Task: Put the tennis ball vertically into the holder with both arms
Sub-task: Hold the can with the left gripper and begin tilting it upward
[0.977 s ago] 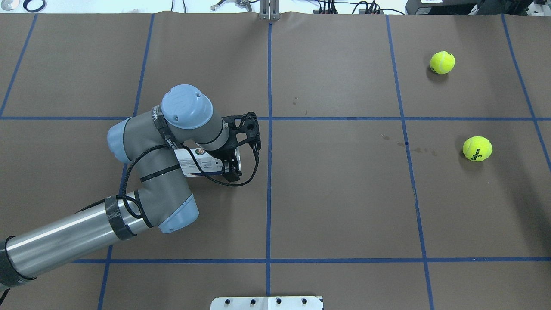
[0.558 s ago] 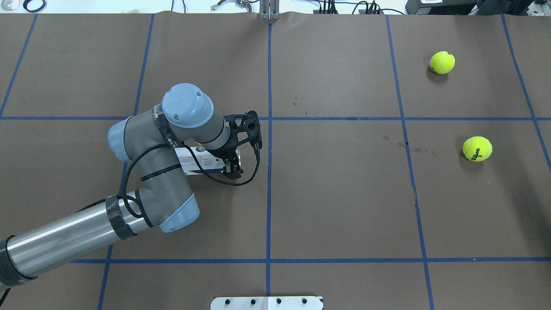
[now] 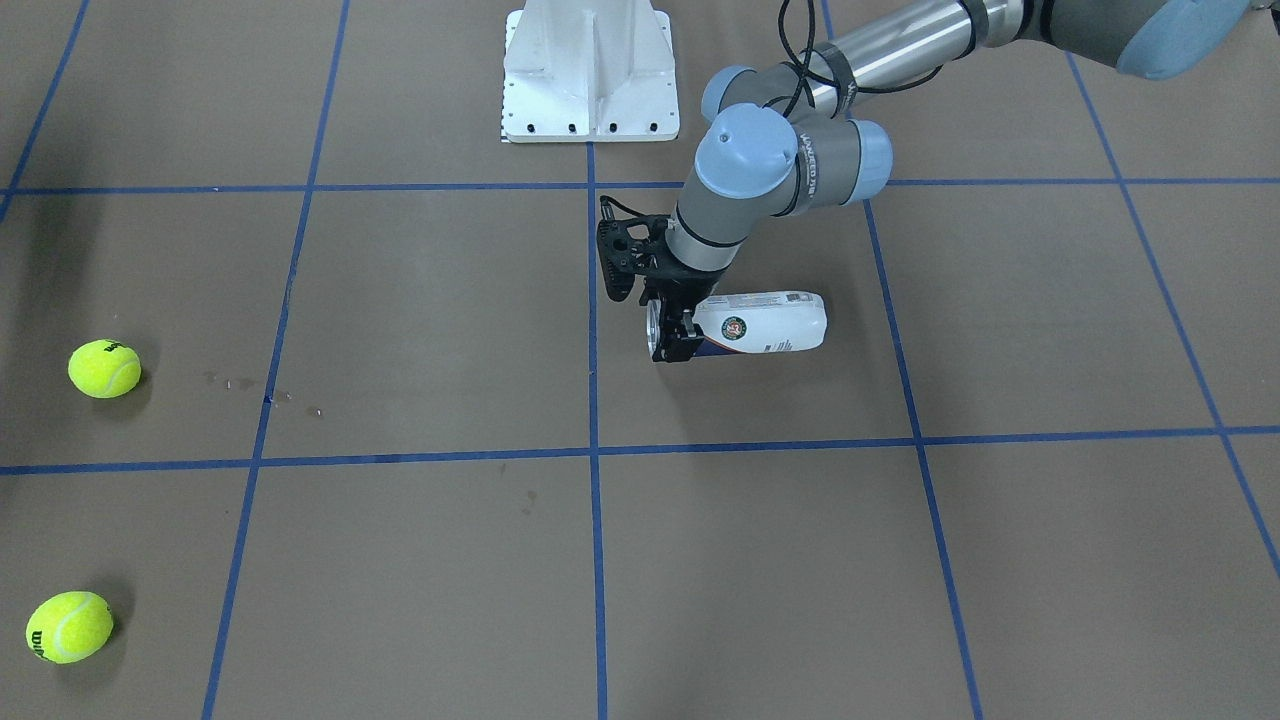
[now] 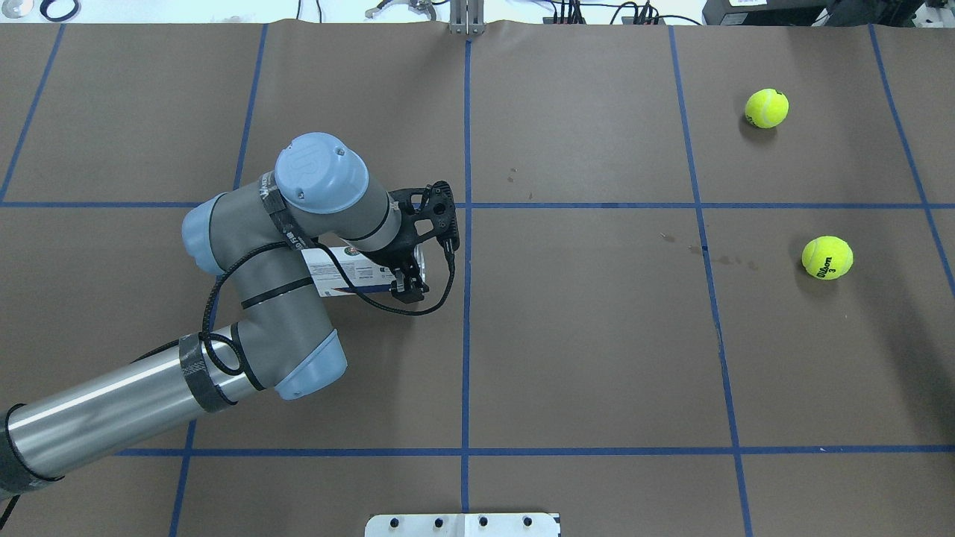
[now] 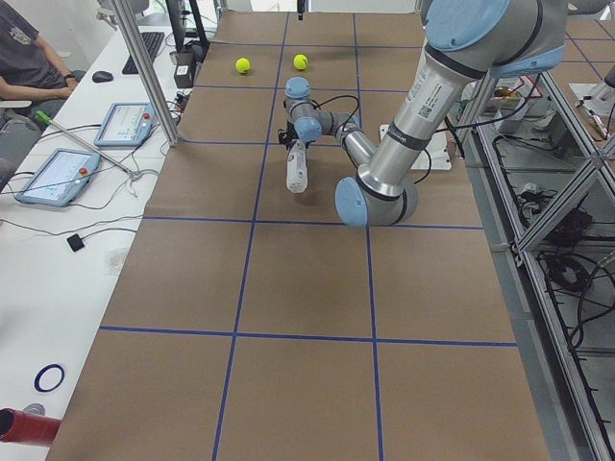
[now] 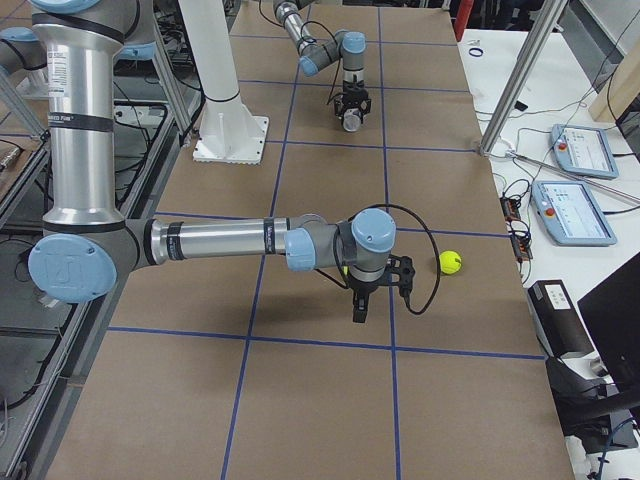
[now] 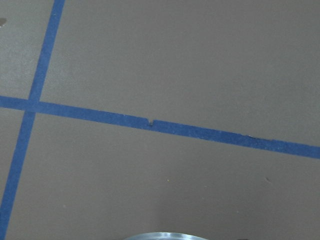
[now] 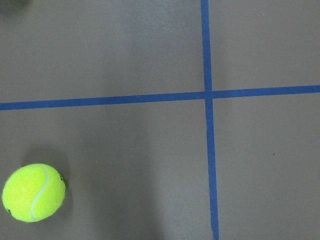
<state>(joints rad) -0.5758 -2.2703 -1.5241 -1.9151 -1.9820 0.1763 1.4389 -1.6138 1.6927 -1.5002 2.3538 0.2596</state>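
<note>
The holder (image 4: 343, 272) is a can with a white and navy label, lying on its side left of the table's middle; it also shows in the front view (image 3: 765, 325). My left gripper (image 4: 410, 277) is shut across it just behind the silver rim (image 7: 160, 236), and shows in the front view (image 3: 672, 335) too. Two yellow tennis balls (image 4: 766, 108) (image 4: 827, 257) lie far right. My right gripper (image 6: 358, 308) hangs above the table beside a ball (image 6: 450, 262); I cannot tell if it is open. The right wrist view shows one ball (image 8: 34, 192) and no fingers.
The white robot base (image 3: 590, 70) stands at the near table edge. Blue tape lines (image 4: 466, 335) grid the brown table. An operators' bench with tablets (image 5: 135, 123) and a metal post (image 5: 144, 67) runs along the far side.
The left wrist has shifted slightly away from the robot, taking the can with it. The can's rim end has moved a little right and away. The balls have not moved.
</note>
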